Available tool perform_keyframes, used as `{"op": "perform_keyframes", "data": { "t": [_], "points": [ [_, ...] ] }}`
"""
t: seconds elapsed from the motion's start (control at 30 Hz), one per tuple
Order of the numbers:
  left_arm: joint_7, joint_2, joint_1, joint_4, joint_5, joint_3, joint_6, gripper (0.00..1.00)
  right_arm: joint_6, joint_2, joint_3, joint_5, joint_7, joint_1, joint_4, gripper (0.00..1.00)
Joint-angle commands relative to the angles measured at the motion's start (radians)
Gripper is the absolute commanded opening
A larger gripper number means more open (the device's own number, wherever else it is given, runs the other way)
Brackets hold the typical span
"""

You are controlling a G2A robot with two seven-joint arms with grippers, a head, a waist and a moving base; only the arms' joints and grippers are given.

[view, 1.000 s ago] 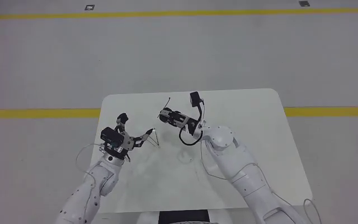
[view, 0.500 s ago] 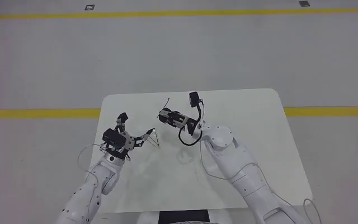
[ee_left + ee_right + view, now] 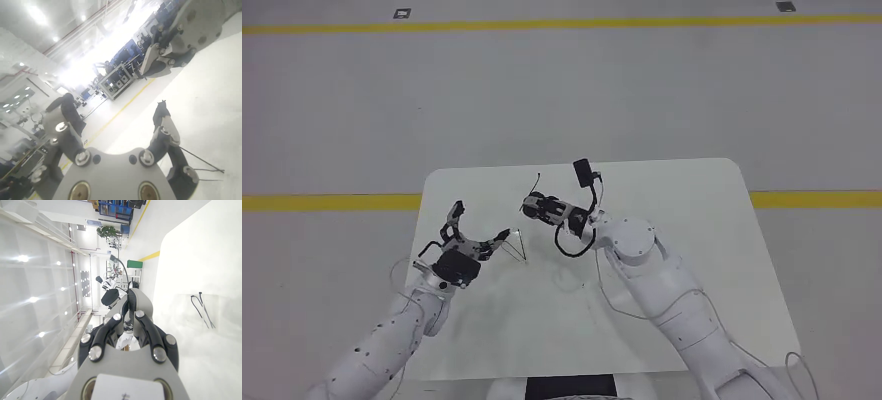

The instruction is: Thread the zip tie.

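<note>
Right pincer (image 3: pixel 532 207): pressed together on a thin black zip tie (image 3: pixel 538 186), just above centre of the top view. The strap stands free past the fingertips, with what looks like its head at the far end.
Left pincer (image 3: pixel 480 224): spread wide and holding nothing. It sits left of centre, facing the right one but apart from it.
Loose ties (image 3: pixel 519 247): two lie crossed on the bench (image 3: pixel 682 200) between the arms, just beside the left pincer's nearer fingertip.
Risk, flex: the held strap is long and slender beyond the grip. It will likely bend or swing on contact, so tip and head could miss each other.
Risk, grip: the pinch is narrow, and a sideways push could twist the strap out.
Risk, clutter: a low approach by the left pincer could snag or scatter the loose ties.
</note>
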Motion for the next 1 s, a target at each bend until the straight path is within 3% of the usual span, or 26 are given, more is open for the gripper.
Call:
{"op": "perform_keyframes", "data": {
  "t": [0.0,0.07,0.4,0.47,0.63,0.83,0.97],
  "points": [
    [-0.013,0.013,-0.011,-0.012,0.0,0.019,-0.002,1.0,0.01,0.0,-0.005,-0.006,-0.007,0.004,-0.005,0.0],
    [-0.02,0.023,-0.013,-0.023,0.0,0.022,-0.002,1.0,0.014,0.0,-0.008,-0.013,-0.018,0.004,-0.007,0.0],
    [-0.022,0.024,-0.017,-0.02,0.0,0.021,-0.002,1.0,0.017,0.001,-0.009,-0.014,-0.023,0.004,-0.008,0.0],
    [-0.003,0.037,-0.054,0.015,0.0,0.037,-0.002,1.0,0.019,0.001,-0.009,-0.017,-0.031,0.001,-0.008,0.0],
    [0.035,0.087,-0.157,0.08,0.0,0.11,-0.002,1.0,0.113,0.002,-0.016,-0.022,-0.031,0.015,-0.021,0.0],
    [0.055,0.15,-0.269,0.101,0.0,0.242,-0.002,1.0,0.175,-0.004,-0.026,0.021,-0.037,0.038,-0.019,0.0],
    [0.051,0.179,-0.328,0.087,0.0,0.322,-0.002,1.0,0.205,-0.008,-0.035,0.043,-0.049,0.054,-0.002,0.0]
  ]
}}
